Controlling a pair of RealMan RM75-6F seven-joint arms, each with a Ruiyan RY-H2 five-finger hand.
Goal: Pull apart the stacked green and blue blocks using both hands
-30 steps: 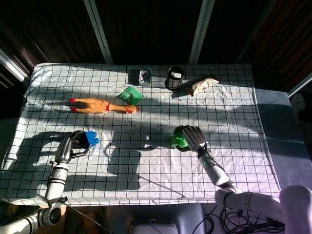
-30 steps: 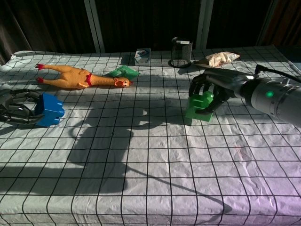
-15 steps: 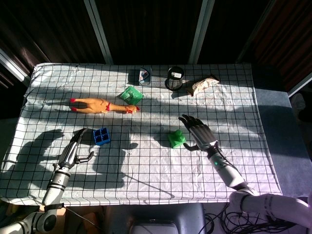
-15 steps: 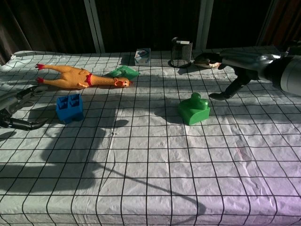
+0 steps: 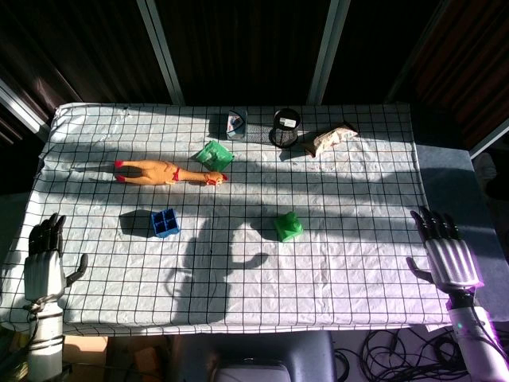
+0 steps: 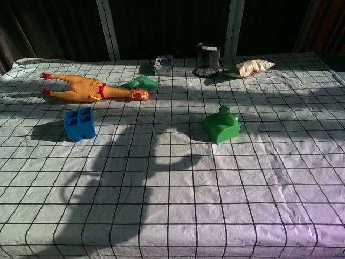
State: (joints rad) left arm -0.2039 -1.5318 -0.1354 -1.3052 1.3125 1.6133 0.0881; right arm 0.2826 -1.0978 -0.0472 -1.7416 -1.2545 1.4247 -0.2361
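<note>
The blue block (image 5: 165, 223) (image 6: 80, 123) lies alone on the left part of the checked cloth, its hollow underside facing up. Well to its right sits the green block (image 5: 288, 227) (image 6: 221, 124), its single stud up. The two blocks are far apart. My left hand (image 5: 44, 259) hangs at the table's left front corner, fingers spread and holding nothing. Beyond the table's right edge is my right hand (image 5: 445, 253), fingers also spread and empty. Neither hand shows in the chest view.
A rubber chicken (image 5: 167, 173) (image 6: 91, 89) lies behind the blue block. Behind it are a green packet (image 5: 213, 154), a small clear box (image 5: 235, 123), a black mesh cup (image 5: 284, 128) and a tan bag (image 5: 330, 139).
Both hands have let go of the blocks and drawn back to the table's sides. The blue block now lies hollow side up; the green block stays where it was set down.
</note>
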